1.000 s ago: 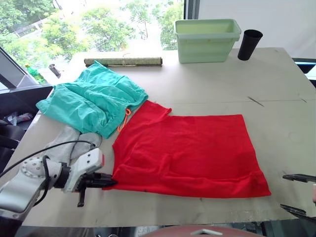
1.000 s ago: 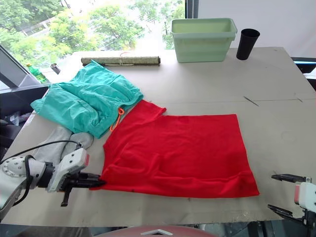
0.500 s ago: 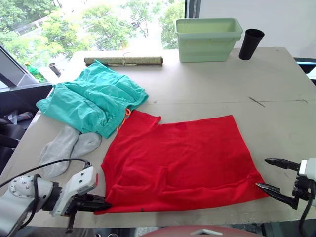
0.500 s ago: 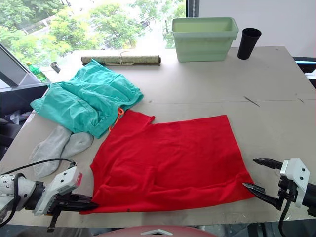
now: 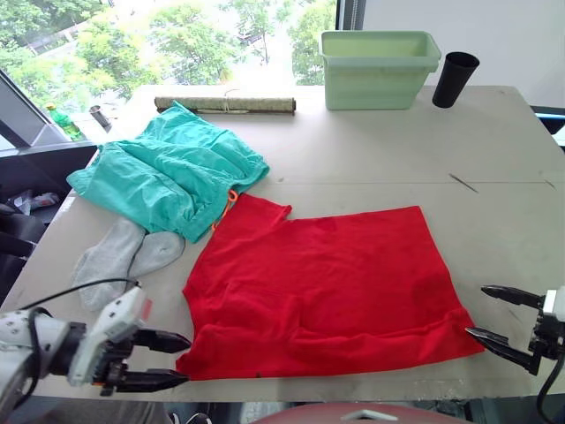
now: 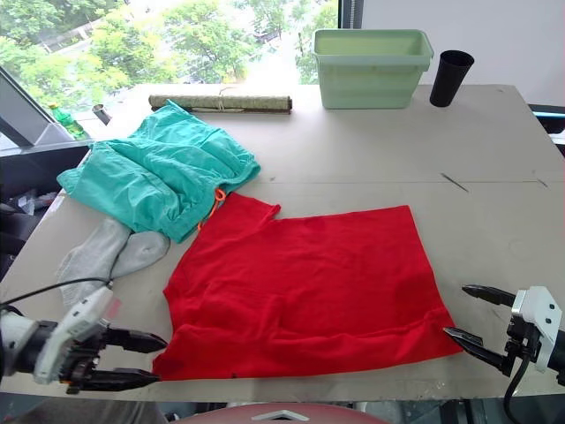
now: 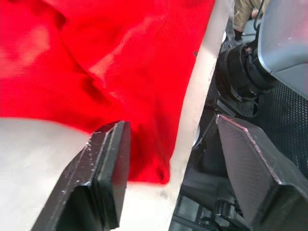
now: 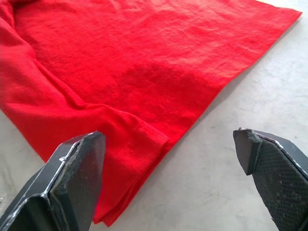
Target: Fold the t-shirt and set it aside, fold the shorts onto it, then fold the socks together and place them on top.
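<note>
The red t-shirt (image 5: pixel 322 283) lies spread flat on the table, its near edge close to the table's front edge. My left gripper (image 5: pixel 181 359) stands open at the shirt's near left corner, and the corner (image 7: pixel 144 159) lies loose between its fingers. My right gripper (image 5: pixel 477 311) is open just off the near right corner (image 8: pixel 139 144), apart from the cloth. The teal-green shorts (image 5: pixel 168 177) sit rumpled at the back left, their orange drawstring touching the shirt's far left corner. The grey socks (image 5: pixel 124 256) lie side by side, partly under the shorts' near edge.
A pale green tub (image 5: pixel 380 57) and a black cup (image 5: pixel 455 78) stand at the table's far edge. A rolled mat (image 5: pixel 225 104) lies behind the shorts. Bare table (image 5: pixel 494 177) stretches to the right of and behind the shirt.
My left gripper, shut on the shirt's near left corner, dragged the shirt toward the front edge, then opened and let go. My right gripper came in toward the near right corner.
</note>
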Robot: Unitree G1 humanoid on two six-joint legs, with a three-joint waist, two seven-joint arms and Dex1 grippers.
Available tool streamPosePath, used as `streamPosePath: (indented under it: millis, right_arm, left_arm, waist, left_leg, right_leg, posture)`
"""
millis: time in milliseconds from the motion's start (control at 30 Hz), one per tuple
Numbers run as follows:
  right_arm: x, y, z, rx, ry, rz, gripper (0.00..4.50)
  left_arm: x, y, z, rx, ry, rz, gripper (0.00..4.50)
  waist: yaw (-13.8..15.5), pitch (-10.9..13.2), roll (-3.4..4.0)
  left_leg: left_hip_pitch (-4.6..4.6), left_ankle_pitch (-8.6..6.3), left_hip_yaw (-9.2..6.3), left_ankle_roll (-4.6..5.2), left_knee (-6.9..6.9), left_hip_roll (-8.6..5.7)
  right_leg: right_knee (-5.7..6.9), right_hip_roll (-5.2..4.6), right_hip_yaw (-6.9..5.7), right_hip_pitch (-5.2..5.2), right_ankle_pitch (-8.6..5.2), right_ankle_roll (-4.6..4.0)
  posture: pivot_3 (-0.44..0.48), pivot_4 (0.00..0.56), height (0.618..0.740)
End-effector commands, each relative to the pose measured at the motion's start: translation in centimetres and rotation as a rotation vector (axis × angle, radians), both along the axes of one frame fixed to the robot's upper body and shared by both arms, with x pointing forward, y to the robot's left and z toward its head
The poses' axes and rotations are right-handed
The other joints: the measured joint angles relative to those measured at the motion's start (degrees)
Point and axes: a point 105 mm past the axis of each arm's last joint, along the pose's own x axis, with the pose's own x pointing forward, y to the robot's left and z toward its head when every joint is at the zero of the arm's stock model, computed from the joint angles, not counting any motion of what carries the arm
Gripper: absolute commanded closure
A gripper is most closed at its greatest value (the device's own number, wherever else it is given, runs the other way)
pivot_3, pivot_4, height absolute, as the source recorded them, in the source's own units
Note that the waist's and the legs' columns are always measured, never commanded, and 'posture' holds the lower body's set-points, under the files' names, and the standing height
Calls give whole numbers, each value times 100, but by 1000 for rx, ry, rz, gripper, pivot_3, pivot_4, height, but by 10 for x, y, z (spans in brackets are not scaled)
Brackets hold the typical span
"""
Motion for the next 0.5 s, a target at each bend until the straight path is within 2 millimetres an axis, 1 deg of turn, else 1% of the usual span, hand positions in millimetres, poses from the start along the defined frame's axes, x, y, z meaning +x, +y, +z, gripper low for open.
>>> streamPosePath:
  millis: [33, 100, 167, 200, 233, 333, 367, 433, 467, 500]
  right_arm:
    - [17, 5, 25, 55, -72, -28, 0]
    - [30, 13, 35, 78, -85, -30, 0]
    - [47, 21, 41, 47, -88, -39, 0]
    - [53, 23, 42, 28, -88, -46, 0]
    - [64, 27, 44, 1, -89, -56, 0]
    - [94, 41, 53, -24, -116, -68, 0]
    - [100, 44, 55, -20, -122, -69, 0]
    - [114, 48, 58, -32, -127, -97, 0]
    - [121, 51, 60, -29, -135, -99, 0]
    - [131, 56, 61, -18, -125, -111, 0]
  left_arm:
    - [43, 4, 29, -73, -162, 114, 1385]
    - [80, 0, 43, -109, -284, 202, 1385]
    - [118, -4, 54, -132, -380, 303, 1385]
    - [129, -5, 57, -136, -402, 330, 1385]
    - [142, -11, 57, -140, -411, 354, 1385]
    - [168, -30, 52, -128, -432, 358, 1385]
    - [172, -33, 51, -125, -434, 355, 1385]
    - [179, -42, 44, -114, -415, 344, 1385]
    - [185, -45, 41, -95, -422, 346, 1385]
    - [196, -47, 34, -63, -419, 375, 1385]
  waist:
    - [30, 4, 1]
    - [50, 7, 1]
    - [85, 17, -9]
    - [90, 21, -16]
    - [85, 25, -31]
    - [54, 42, -69]
    - [51, 44, -71]
    - [55, 47, -76]
    - [60, 48, -78]
    - [67, 46, -81]
  left_leg:
    - [-1, 0, -1, 0, 4, 0]
    - [-3, 0, -1, 1, 16, 0]
    - [-3, 1, -1, 3, 29, -1]
    - [-7, 1, 0, 2, 39, 0]
    - [-8, 7, 1, -6, 42, -1]
    - [-11, 18, 7, -15, 45, -1]
    - [-15, 27, 7, 1, 45, 0]
    - [-14, 30, 8, 3, 50, 0]
    - [-15, 31, 8, 3, 54, 1]
    - [-15, 31, 8, 3, 55, 2]
  right_leg:
    - [2, 0, 0, 0, 0, 0]
    - [8, -2, 0, 1, 1, -1]
    - [19, -5, -1, 3, 4, 2]
    - [29, -5, -1, 0, 4, 2]
    - [36, -5, -2, 0, 11, -4]
    - [49, -1, -6, -1, 31, 3]
    - [52, 0, -8, -5, 31, 3]
    - [60, 3, -10, -4, 30, 4]
    - [64, 6, -12, -5, 30, 4]
    - [64, 7, -14, -5, 30, 4]
  posture:
    - [0, 150, 737]
    - [0, 150, 737]
    - [0, 150, 737]
    - [0, 150, 737]
    - [0, 150, 737]
    - [0, 150, 737]
    - [0, 150, 737]
    - [0, 150, 737]
    - [0, 150, 737]
    - [0, 150, 737]
